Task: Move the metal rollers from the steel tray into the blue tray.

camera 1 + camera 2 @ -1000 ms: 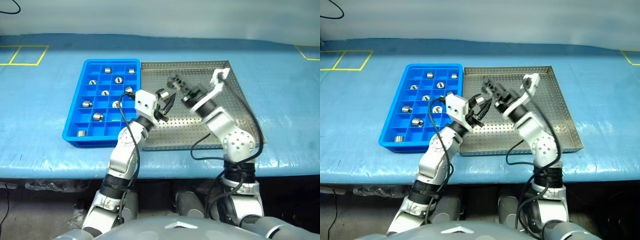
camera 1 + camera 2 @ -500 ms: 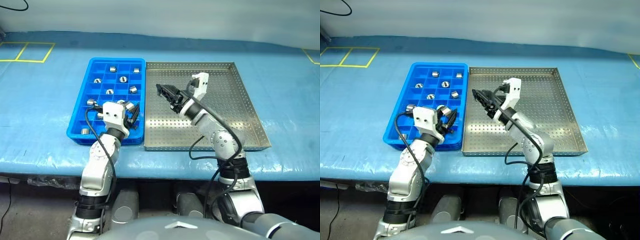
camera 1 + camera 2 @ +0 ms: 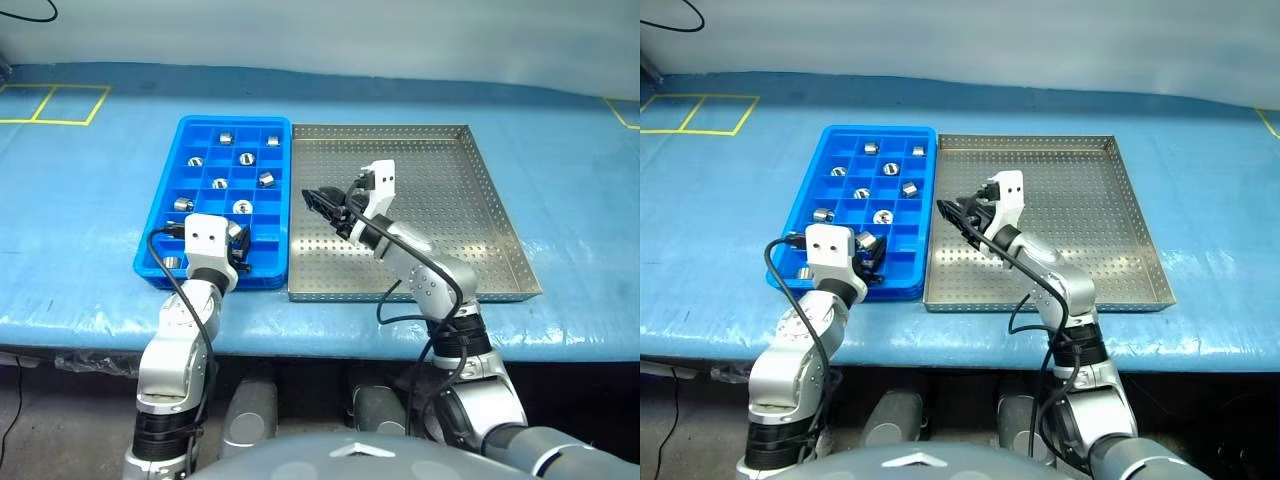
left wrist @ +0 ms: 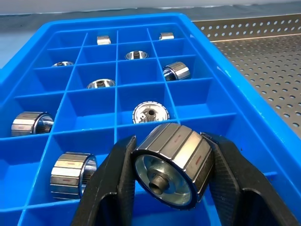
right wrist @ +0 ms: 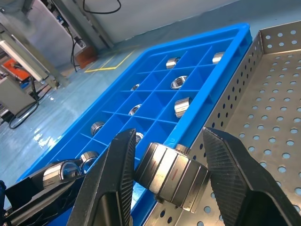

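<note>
Left tool (image 4: 164,188), now leftward, around roller (image 4: 173,162).

Shiny metal rollers (image 4: 150,113) lie in compartments of the blue tray (image 3: 190,130), beside the empty-looking perforated steel tray (image 3: 470,180); two more are held.

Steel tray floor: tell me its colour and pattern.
Silver-grey metal, perforated with a regular grid of small round holes. The steel tray shows this best in the right wrist view.
</note>
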{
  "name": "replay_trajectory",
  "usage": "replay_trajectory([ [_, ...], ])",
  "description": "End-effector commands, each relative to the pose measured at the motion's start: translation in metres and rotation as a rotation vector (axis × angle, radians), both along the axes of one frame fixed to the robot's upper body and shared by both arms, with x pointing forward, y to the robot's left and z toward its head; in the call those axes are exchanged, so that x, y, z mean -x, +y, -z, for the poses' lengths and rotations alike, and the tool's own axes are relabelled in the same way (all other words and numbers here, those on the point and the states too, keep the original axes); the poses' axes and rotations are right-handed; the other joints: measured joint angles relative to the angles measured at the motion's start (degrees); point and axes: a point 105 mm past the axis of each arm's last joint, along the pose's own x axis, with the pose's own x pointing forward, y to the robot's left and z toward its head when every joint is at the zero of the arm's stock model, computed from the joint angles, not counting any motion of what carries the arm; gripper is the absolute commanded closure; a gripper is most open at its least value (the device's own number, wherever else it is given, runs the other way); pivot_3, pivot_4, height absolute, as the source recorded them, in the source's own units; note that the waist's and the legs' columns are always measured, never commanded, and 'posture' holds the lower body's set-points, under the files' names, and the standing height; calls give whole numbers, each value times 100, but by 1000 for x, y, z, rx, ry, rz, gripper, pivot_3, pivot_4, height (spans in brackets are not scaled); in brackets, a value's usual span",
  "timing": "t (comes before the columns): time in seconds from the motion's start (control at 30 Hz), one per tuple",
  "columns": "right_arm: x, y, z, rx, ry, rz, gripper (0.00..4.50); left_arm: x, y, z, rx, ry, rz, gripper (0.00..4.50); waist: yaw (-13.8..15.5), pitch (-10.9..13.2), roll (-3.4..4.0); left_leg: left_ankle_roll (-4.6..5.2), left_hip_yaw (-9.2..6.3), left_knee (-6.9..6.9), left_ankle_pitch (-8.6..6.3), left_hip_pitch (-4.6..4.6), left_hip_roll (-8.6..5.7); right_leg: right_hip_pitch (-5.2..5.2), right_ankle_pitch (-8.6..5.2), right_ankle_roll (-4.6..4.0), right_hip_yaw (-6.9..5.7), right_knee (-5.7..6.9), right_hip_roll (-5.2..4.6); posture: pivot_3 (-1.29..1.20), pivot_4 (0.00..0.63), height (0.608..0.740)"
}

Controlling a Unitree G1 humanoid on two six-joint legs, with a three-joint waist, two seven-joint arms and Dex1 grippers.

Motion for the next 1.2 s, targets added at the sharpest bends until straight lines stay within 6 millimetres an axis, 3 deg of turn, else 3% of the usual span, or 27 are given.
replay_trajectory([
  [0.03,-1,3,-11,-10,-33,-14,2612,3,2,4,-25,40,-6,2620,4,0,0,0,0,0,0,0,0,0,0,0,0,0,0,316,150,740],
  [0.13,1,7,-11,5,-37,-42,2612,5,3,5,-29,56,-16,2620,2,0,0,0,1,0,0,2,0,1,0,0,0,0,0,320,150,740],
  [0.37,3,26,-17,51,-79,-131,2612,6,10,-4,-11,30,-40,380,5,0,0,0,1,-2,0,4,1,1,-1,-1,0,1,0,351,150,740],
  [0.6,9,53,-18,89,-89,-255,2612,12,2,-37,27,-129,108,380,149,3,-5,-1,-1,-7,0,1,2,-4,-4,-8,-8,1,0,404,150,740],
  [0.73,14,65,-2,175,-58,-327,2612,20,8,-48,-24,-186,156,380,316,3,-5,-2,-1,-19,0,0,2,-9,-9,-16,-10,-2,-2,436,150,740],
  [0.9,6,62,18,340,-72,-292,2612,28,16,-54,-45,-218,150,380,520,4,-7,-3,-2,-27,1,-2,2,-15,-13,-22,-15,-4,-3,469,150,740],
  [0.93,3,59,22,390,-88,-270,1885,29,17,-54,-48,-221,148,359,556,4,-6,-4,-1,-27,1,-3,2,-16,-13,-22,-15,-4,-3,471,150,740],
  [1.13,-13,43,29,485,-126,-154,29,31,8,-51,-33,-221,179,359,765,-1,-14,-14,-2,-26,6,1,1,-13,-14,-21,-21,-4,-7,463,150,740],
  [1.2,-14,41,30,501,-134,-144,29,30,6,-52,-26,-227,190,359,817,-2,-15,-16,-2,-26,7,2,0,-12,-14,-21,-21,-4,-8,463,150,740],
])
